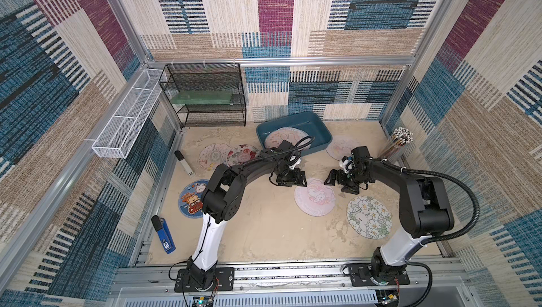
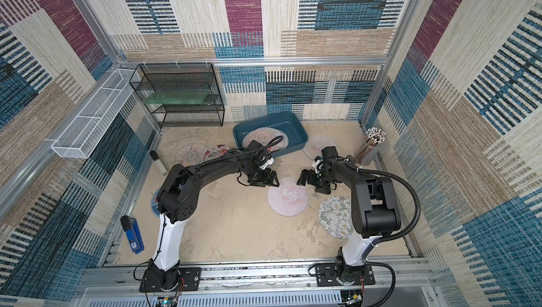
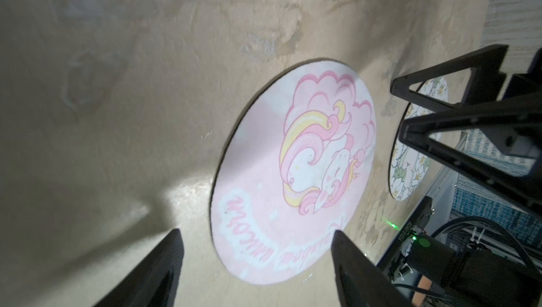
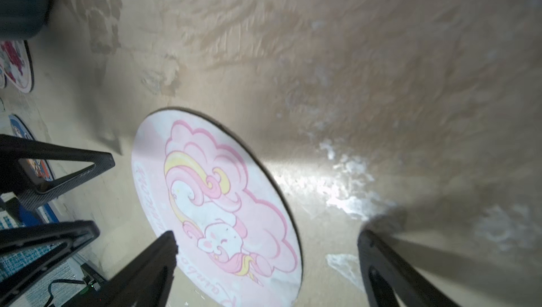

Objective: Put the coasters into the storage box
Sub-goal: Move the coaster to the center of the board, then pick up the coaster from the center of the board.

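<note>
Item one, the pink unicorn coaster (image 1: 314, 200): we find it flat and print-up on the bench (image 1: 264, 232), right of centre. Being round, it has no long axis, and its lettering curves along the edge nearer the arm bases. The left hand (image 3: 256, 233) and right hand (image 4: 267, 233) hover near its far edge, tips facing each other, both with jaws spread and nothing between them. Item two, the white-flower coaster (image 1: 369, 217): it lies just beside the first, toward the right arm, not touching. Item three, the storage box (image 1: 318, 131): it sits at the back of the bench, its long axis running side to side, slightly skewed. One pale coaster (image 1: 286, 138) lies inside. We also list a faded pink coaster (image 1: 340, 147) just beside its right end, a pair of overlapping coasters (image 1: 228, 156) to its left, and a blue coaster (image 1: 190, 200) by the left arm.
</note>
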{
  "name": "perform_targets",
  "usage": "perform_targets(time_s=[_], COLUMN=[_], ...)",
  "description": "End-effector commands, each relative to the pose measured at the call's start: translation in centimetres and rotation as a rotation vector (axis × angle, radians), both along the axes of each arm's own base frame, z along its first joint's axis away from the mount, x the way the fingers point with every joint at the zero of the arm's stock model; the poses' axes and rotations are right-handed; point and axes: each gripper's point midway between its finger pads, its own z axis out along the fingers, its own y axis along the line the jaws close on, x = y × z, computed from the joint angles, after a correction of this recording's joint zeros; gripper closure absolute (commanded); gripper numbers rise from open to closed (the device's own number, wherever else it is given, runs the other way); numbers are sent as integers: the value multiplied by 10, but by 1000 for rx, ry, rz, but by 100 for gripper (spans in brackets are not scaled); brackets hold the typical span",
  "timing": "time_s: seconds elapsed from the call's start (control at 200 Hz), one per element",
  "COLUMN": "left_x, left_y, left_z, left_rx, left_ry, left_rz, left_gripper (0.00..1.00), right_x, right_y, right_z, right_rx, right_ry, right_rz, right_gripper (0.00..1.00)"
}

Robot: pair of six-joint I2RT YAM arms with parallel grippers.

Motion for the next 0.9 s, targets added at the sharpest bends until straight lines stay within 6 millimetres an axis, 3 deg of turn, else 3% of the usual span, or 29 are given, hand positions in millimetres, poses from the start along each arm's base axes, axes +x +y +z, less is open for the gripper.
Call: perform_targets(time_s=[0.0, 0.16, 0.666, 0.896], left_x=[-5, -11, -28, -28], left_y=[3, 1, 12, 13], left_z=[-5, -11, -37, -38], left_rx=[19, 43, 123, 130], left_ry=[-7, -1, 45, 45], left_rz=[-28, -38, -57, -57], left_gripper=[24, 29, 38, 38], right_x=[-37, -52, -64, -56], right_y=[2, 12, 28, 27], right_z=[-11, -19, -42, -36], right_rx=[-7, -19, -57, -69], right_ry=[110, 129, 168, 137], right_rz=[18, 42, 66, 47], right_gripper=[5, 7, 11, 31])
